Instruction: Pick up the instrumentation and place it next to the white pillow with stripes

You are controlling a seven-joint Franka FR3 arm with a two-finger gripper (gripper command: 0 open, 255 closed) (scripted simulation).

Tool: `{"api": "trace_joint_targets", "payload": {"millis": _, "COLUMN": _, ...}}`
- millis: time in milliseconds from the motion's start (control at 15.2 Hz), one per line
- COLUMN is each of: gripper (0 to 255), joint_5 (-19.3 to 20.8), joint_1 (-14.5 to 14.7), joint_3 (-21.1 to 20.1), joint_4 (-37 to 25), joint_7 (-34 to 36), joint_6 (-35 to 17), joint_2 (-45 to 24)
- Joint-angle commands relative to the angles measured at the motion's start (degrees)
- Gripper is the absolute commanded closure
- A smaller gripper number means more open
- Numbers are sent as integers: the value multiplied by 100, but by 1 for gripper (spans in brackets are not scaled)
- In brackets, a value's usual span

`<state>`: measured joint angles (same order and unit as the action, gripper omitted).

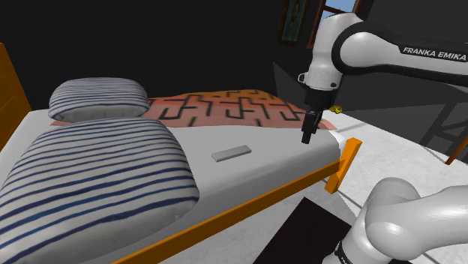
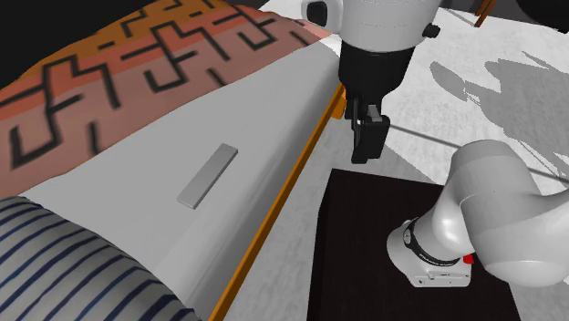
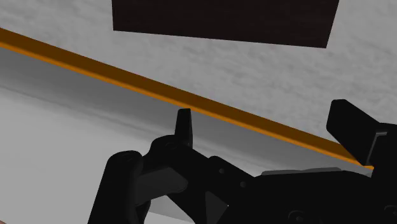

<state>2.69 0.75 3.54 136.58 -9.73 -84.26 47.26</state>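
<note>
In the shoulder view, the flat grey instrument (image 1: 231, 154) lay on the plain grey sheet just inside the orange bed rail (image 1: 247, 206). The big striped pillow (image 1: 97, 176) sat farther along that rail toward the headboard, with a second striped pillow (image 1: 97, 97) behind it. The black gripper (image 1: 307, 137) hung near the rail's foot end, well apart from the instrument and apparently not yet lined up for a grasp. In the second exterior view, the instrument (image 2: 207, 174) rested flat and untouched on the mattress side of the rail (image 2: 283, 196). The gripper (image 2: 365, 146) pointed down close above the rail, on the side of the dark stand (image 2: 365, 210). In the wrist view, the gripper (image 3: 264, 121) showed its jaws spread wide with nothing between them, looking down across the rail (image 3: 127, 78). That suited an approach before any pick-up.
</note>
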Motion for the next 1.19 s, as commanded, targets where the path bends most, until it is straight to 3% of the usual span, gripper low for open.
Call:
{"api": "trace_joint_targets", "payload": {"millis": 0, "gripper": 0, "joint_5": 0, "joint_1": 0, "joint_3": 0, "joint_4": 0, "joint_7": 0, "joint_6": 0, "joint_2": 0}}
{"api": "trace_joint_targets", "payload": {"millis": 594, "gripper": 0, "joint_5": 444, "joint_1": 377, "joint_3": 837, "joint_4": -12, "joint_7": -1805, "joint_6": -1607, "joint_2": -1459}}
{"api": "trace_joint_targets", "payload": {"millis": 1122, "gripper": 0, "joint_5": 313, "joint_1": 775, "joint_3": 1394, "joint_4": -597, "joint_7": -3426, "joint_6": -2818, "joint_2": -3134}}
